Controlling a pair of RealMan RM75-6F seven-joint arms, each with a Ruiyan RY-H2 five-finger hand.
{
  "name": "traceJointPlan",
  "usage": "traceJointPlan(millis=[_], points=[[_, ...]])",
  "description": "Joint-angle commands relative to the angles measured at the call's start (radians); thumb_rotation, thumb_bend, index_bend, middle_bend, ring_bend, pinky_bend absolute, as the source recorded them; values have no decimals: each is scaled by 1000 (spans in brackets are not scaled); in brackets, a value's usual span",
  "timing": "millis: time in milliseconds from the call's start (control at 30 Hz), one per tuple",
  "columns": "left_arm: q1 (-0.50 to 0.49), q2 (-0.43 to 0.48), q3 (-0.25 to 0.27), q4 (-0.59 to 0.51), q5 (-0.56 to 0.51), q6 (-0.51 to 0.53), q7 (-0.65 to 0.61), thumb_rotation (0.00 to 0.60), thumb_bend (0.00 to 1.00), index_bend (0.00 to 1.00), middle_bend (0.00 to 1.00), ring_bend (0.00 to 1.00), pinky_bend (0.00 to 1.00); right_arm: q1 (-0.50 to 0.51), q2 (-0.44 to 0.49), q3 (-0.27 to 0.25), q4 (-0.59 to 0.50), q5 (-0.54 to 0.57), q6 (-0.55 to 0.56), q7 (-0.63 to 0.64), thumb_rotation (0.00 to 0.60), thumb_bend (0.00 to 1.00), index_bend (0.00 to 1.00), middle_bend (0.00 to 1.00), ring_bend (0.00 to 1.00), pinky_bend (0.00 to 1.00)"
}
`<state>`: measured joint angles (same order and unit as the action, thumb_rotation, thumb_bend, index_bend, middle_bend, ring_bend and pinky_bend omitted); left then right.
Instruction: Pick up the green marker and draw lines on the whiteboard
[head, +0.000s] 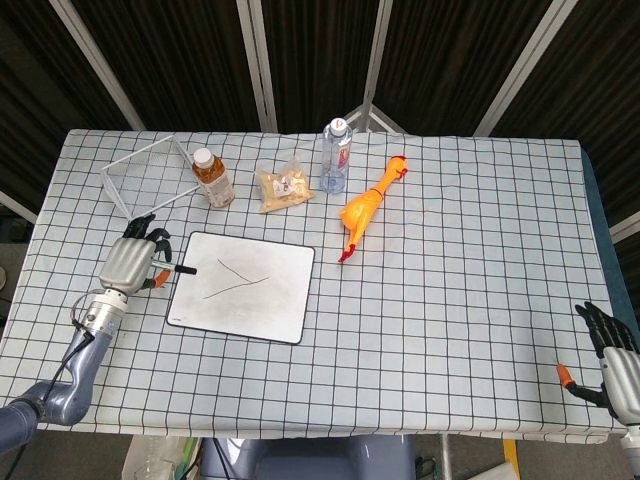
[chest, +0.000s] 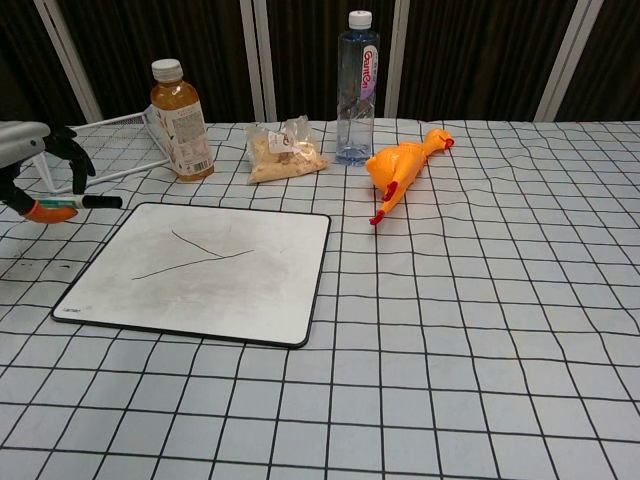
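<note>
A white desk (head: 450, 300) cloth carries a black grid. The whiteboard (head: 243, 287) is white, black-edged, with dark lines. The rubber chicken (head: 366, 207) is orange-yellow, the tea bottle (head: 212, 178) amber, the wire basket (head: 145, 176) white.

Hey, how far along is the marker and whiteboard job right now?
Done: the whiteboard carries two crossing lines. In hand: the left hand holds the green marker level beside the board's left edge, off its surface. Left: any further lines. The right hand idles.
</note>
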<state>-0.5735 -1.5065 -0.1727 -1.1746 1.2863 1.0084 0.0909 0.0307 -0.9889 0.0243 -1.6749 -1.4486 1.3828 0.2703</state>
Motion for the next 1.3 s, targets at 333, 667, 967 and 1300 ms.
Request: traceJointPlan(millis=[333, 667, 967, 1300], points=[[-3, -53, 34, 99, -5, -23, 25, 600, 337, 597, 102, 4, 6, 1, 0, 0, 1, 2, -4, 2, 600, 355, 0, 0, 0, 0], [41, -5, 11, 15, -62, 9, 3, 600, 206, 396, 0, 0, 0, 1, 0, -2, 0, 1, -6, -1, 600, 354, 0, 0, 0, 0], [146, 113, 12, -219, -54, 148, -62, 600, 126, 109, 0, 0, 0, 1, 2, -4, 0, -4, -4, -11, 600, 354, 0, 0, 0, 0], [308, 274, 101, -512, 58, 371, -28, 600, 100, 0, 0, 0, 0, 3, -1, -6, 5, -12, -3, -27, 600, 354, 0, 0, 0, 0]])
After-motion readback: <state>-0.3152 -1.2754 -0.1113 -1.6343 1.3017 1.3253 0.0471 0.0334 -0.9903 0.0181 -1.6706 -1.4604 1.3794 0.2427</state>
